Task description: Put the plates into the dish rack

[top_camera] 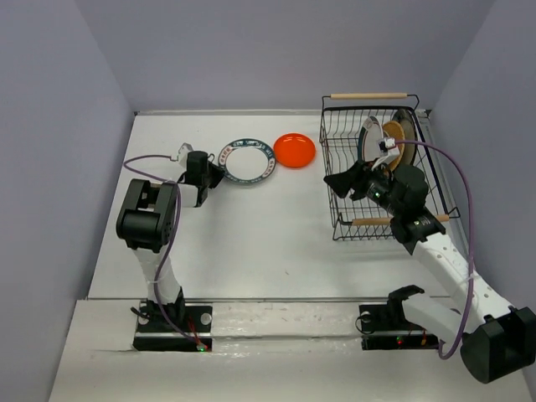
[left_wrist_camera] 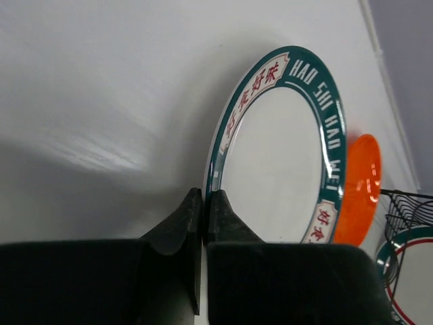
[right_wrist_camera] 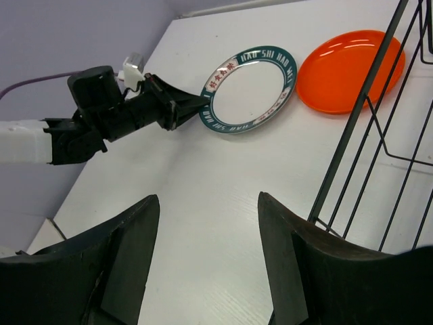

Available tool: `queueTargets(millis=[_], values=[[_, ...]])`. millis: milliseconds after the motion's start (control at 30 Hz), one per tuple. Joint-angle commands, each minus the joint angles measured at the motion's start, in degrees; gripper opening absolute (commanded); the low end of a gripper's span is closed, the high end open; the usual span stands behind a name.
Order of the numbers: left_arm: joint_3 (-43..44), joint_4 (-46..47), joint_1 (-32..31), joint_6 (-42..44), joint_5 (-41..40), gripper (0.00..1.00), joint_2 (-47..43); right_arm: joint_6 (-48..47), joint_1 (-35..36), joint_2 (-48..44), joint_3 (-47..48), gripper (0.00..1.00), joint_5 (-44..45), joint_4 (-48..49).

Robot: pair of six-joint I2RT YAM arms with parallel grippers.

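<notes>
A white plate with a teal lettered rim (top_camera: 247,161) (left_wrist_camera: 277,156) (right_wrist_camera: 250,88) lies at the back middle of the table. My left gripper (top_camera: 216,173) (left_wrist_camera: 203,198) (right_wrist_camera: 196,108) is shut on its near-left rim. Touching that plate's right side is a small orange-red plate (top_camera: 295,150) (left_wrist_camera: 358,183) (right_wrist_camera: 350,68). The black wire dish rack (top_camera: 325,134) (right_wrist_camera: 358,122) (left_wrist_camera: 409,203) stands at the right. Upright in it are a woven tan plate (top_camera: 402,132) and a white plate with a dark rim (top_camera: 371,138) (left_wrist_camera: 406,271). My right gripper (top_camera: 339,186) (right_wrist_camera: 206,200) hangs open and empty over the table at the rack's left side.
The rack has a wooden handle at the far end (top_camera: 368,96) and another at the near end (top_camera: 394,220). Grey walls enclose the table on the left, back and right. The right arm reaches across the rack's near end.
</notes>
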Motion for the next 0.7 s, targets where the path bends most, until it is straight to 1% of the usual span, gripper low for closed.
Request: queueTargets(millis=[0, 33, 67, 133, 167, 200, 233, 267, 300, 333, 367, 433, 467, 500, 533, 567, 667], values=[[0.04, 1.47, 0.75, 0.65, -0.28, 0.06, -2.17, 0.27, 0.46, -0.34, 0.23, 0.66, -1.33, 2.68], [-1.2, 1.47, 1.01, 1.0, -0.71, 0.06, -4.96, 0.27, 0.46, -0.17, 0.49, 0.66, -1.68, 2.59], [-2.51, 1.47, 1.27, 1.35, -1.42, 0.06, -4.99, 0.27, 0.46, -0.08, 0.67, 0.66, -2.12, 2.5], [-8.66, 2.96, 1.54, 2.14, -3.79, 0.06, -11.82, 0.18, 0.98, 0.27, 1.02, 0.66, -3.0, 2.42], [-10.77, 3.49, 1.54, 2.49, -5.27, 0.06, -17.33, -0.17, 0.99, 0.97, 1.63, 0.67, -3.18, 2.5], [-15.05, 3.93, 1.63, 2.67, -5.72, 0.06, -20.26, -0.34, 0.99, 1.5, 2.16, 0.67, -3.44, 2.5], [-17.18, 4.37, 1.54, 2.85, -6.08, 0.06, -23.33, -0.43, 1.77, 3.07, 2.69, 0.68, -3.7, 2.5], [-19.03, 4.46, 1.36, 2.94, -6.25, 0.06, -29.28, -0.87, 2.65, 4.05, 4.08, 0.7, -4.14, 2.59], [-22.88, 4.2, 1.28, 3.11, -6.34, 0.06, -32.12, -1.05, 3.44, 5.19, 4.88, 0.71, -4.15, 2.59], [-24.83, 3.85, 1.1, 3.2, -6.34, 0.06, -35.37, -1.48, 4.23, 6.5, 5.76, 0.73, -4.15, 2.59], [-28.07, 3.41, 1.01, 2.85, -6.0, 0.06, -41.32, -2.1, 6.33, 9.21, 7.33, 0.76, -4.15, 2.5], [-30.55, 1.92, 1.01, 3.46, -4.51, 0.06, -47.06, -2.63, 8.8, 12.04, 9.1, 0.8, -3.97, 2.24], [-31.69, -0.61, 0.92, 3.9, -2.85, 0.06, -52.49, -3.15, 11.07, 14.92, 10.67, 0.83, -3.88, 2.15], [-32.14, -0.64, 0.92, 4.34, -1.7, 0.06, -54.98, -3.16, 12.22, 16.17, 11.38, 0.85, -3.71, 2.15], [-32.32, -2.72, 0.92, 4.87, -0.12, 0.06, -57.44, -3.25, 12.93, 17.58, 12.26, 0.86, -3.62, 2.15], [-32.5, -3.53, 0.92, 5.83, 4.16, 0.06, -61.99, -3.07, 13.72, 18.72, 12.88, 0.89, -3.71, 2.24], [-32.85, -7.66, 0.92, 6.28, 10.16, 0.06, -69.84, -2.72, 15.31, 22.77, 15.08, 0.92, -3.18, 2.42]])
